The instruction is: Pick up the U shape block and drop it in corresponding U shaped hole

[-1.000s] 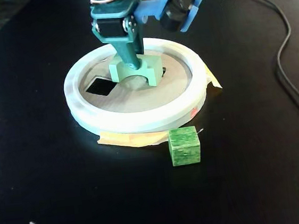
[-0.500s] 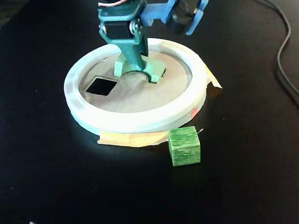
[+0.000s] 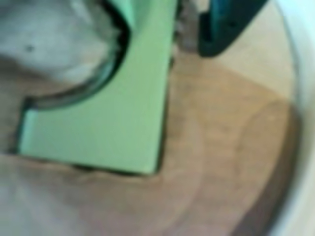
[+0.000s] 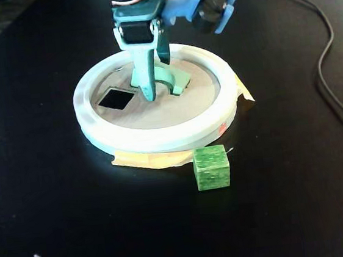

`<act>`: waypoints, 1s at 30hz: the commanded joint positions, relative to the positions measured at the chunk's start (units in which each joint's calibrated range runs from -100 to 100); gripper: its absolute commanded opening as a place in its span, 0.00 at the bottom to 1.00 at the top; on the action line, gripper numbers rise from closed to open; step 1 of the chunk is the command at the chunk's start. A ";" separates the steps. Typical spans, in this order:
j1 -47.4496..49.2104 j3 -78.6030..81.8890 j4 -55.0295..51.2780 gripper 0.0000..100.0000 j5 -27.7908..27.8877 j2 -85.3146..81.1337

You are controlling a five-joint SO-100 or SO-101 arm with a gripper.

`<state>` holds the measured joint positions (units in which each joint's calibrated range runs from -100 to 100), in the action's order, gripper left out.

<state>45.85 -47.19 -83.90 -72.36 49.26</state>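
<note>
You're at the release: the U shape block point(image 3: 108, 113) sits sunk nearly flush in the U shaped hole point(image 3: 93, 169) of the cardboard disc point(image 4: 158, 114), your gripper point(image 4: 158, 88) spread and empty, so lift straight up, clear of the white ring point(image 4: 154, 139).

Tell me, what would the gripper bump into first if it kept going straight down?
Probably the U block. The gripper points down at the cardboard disc, and the wrist view shows the block sunk in its hole right below. Depth is blurry, so it might touch the disc instead.
</note>
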 commanded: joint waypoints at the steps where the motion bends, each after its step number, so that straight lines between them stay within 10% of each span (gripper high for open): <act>1: 1.09 -5.27 -0.85 0.90 2.39 -8.11; 11: 4.21 -4.72 -1.35 0.90 4.40 -16.89; 30: 14.45 -4.81 -16.10 0.90 35.02 -21.54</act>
<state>57.04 -47.39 -99.32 -44.91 33.84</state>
